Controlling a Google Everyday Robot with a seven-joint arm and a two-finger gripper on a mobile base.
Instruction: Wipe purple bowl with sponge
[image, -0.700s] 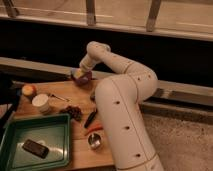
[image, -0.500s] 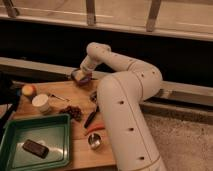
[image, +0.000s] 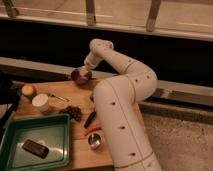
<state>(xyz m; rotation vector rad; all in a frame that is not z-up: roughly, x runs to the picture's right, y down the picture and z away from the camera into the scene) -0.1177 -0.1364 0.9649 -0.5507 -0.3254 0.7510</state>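
Note:
The purple bowl (image: 80, 76) sits at the far edge of the wooden table (image: 60, 90), dark maroon and tilted toward me. A pale yellow sponge (image: 84, 72) shows inside it at the right. My gripper (image: 86, 70) hangs at the end of the white arm (image: 120, 65) right over the bowl's right side, down on the sponge.
A green tray (image: 35, 142) with a dark block (image: 36, 148) stands at the front left. A white round container (image: 41, 102), an orange-yellow ball (image: 28, 90), a dark cluster (image: 75, 112), a black tool (image: 90, 119) and a metal cup (image: 94, 140) lie on the table.
The arm has shifted slightly and the gripper has moved within the bowl; the bowl stays at the far table edge.

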